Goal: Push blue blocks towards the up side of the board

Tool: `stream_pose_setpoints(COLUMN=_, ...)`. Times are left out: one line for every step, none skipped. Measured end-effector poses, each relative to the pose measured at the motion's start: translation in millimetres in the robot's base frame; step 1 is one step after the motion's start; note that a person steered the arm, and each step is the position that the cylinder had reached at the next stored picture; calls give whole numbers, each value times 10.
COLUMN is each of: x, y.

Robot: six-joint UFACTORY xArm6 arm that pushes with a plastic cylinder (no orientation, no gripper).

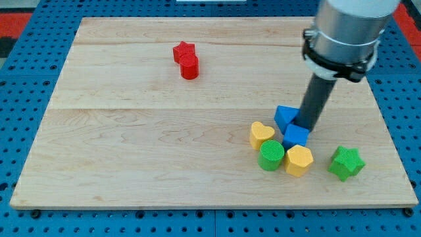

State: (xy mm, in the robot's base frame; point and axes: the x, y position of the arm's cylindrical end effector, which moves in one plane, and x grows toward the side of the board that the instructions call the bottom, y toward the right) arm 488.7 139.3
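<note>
Two blue blocks sit at the view's lower right of the wooden board (131, 164): a blue triangular block (285, 116) and just below it a blue cube (295, 136). My tip (307, 127) rests on the board at the right side of both, touching or almost touching them. The dark rod rises from there to the grey arm body at the view's top right.
A yellow heart (261, 135), a green cylinder (271, 155), a yellow hexagonal block (298, 160) and a green star (346, 162) crowd around the blue blocks. A red star (183, 51) and a red cylinder (189, 66) sit together at the upper middle.
</note>
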Motion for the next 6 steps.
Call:
stream_pose_setpoints(x=8, y=410)
stream_pose_setpoints(x=411, y=514)
stream_pose_setpoints(x=697, y=514)
stream_pose_setpoints(x=696, y=231)
stream_pose_setpoints(x=509, y=-71)
stream_pose_setpoints(x=314, y=-412)
